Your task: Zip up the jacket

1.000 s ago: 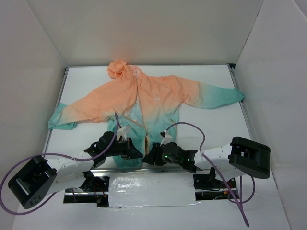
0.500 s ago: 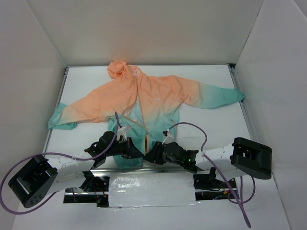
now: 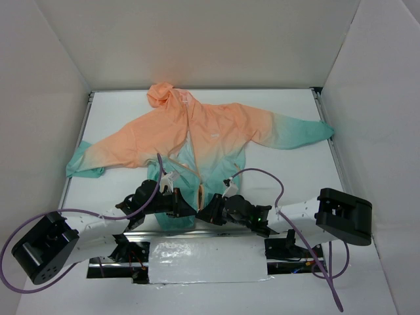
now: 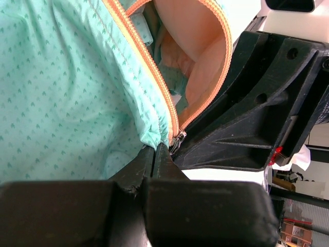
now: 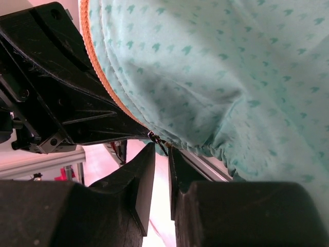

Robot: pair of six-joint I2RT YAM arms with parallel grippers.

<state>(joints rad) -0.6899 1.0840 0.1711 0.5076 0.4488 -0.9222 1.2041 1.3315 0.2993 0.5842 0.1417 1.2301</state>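
Left hand (image 4: 155,152) is clamped right down. The fingers are pressed flat together, and the teal hem corner of the jacket (image 3: 197,141) is nipped at their tips. Just past those tips sits the metal slider (image 4: 178,139) at the foot of the orange zipper (image 4: 146,62) (the two tapes beyond it stand apart, with peach lining showing between them).

Right hand (image 5: 161,154) is in tight against my left, tip to tip at the hem. Its fingers are only a slit apart, and the small dark pull tab (image 5: 156,138) dips into that slit. Whether it is truly gripped, I can't tell.

Away from both hands, the rest of the jacket lies spread on the white surface (image 3: 131,111). A sleeve runs out to either side and the hood is farthest from me.
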